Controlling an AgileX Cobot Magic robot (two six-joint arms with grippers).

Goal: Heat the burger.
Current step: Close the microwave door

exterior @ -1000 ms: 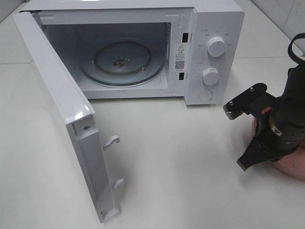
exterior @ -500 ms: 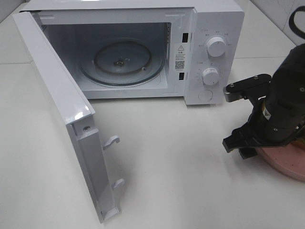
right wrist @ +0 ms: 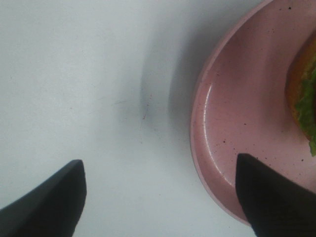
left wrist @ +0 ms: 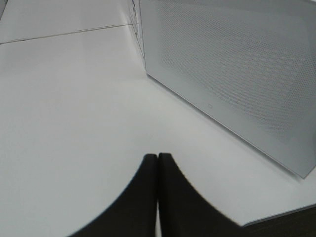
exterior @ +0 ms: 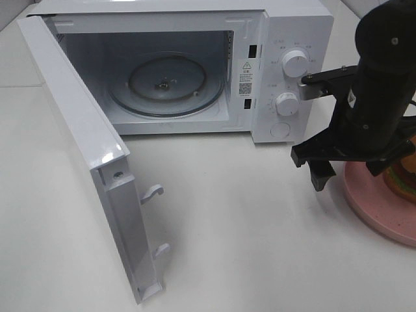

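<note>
The burger [exterior: 403, 174] sits on a pink speckled plate [exterior: 374, 207] at the right edge of the table, half hidden by my right arm. In the right wrist view only its bun edge and lettuce [right wrist: 303, 94] show, on the plate [right wrist: 237, 123]. My right gripper [exterior: 351, 174] [right wrist: 160, 197] points down, open and empty, straddling the plate's left rim: one finger over the table, the other over the plate. The white microwave [exterior: 286, 39] stands open with its glass turntable [exterior: 166, 84] bare. My left gripper [left wrist: 158, 157] is shut and empty, well above the table, and out of the exterior high view.
The microwave door [exterior: 84, 143] swings out far to the left, its latch hooks [exterior: 153, 192] pointing right. Its perforated outer face [left wrist: 237, 74] fills the upper right of the left wrist view. Two knobs [exterior: 296, 64] sit on the microwave's right panel, close to my right arm.
My right arm has risen and shifted left toward the microwave, turning the open gripper downward. The burger and more of the plate now show.
</note>
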